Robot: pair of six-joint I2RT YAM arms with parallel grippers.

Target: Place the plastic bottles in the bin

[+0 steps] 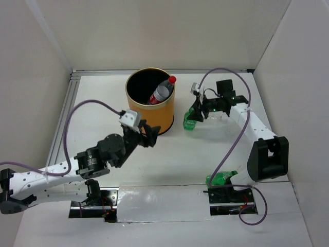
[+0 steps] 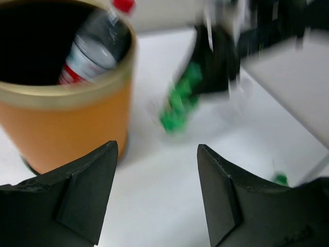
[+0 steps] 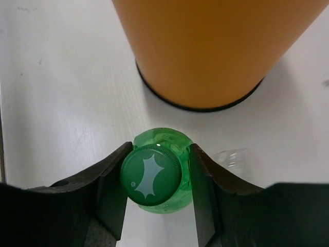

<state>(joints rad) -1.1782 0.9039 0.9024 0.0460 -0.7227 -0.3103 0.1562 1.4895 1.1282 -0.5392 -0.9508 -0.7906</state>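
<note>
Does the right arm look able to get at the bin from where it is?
Probably yes. The right gripper, shut on a green bottle, sits just beside the bin with nothing between them; it would need lifting above the rim.

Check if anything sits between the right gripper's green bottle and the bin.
Nothing visible does. The right gripper grips the green bottle below its cap, and only bare table lies between it and the bin. The bin's wall must be cleared, and a red-capped bottle leans inside against the rim.

No legible text anywhere.
</note>
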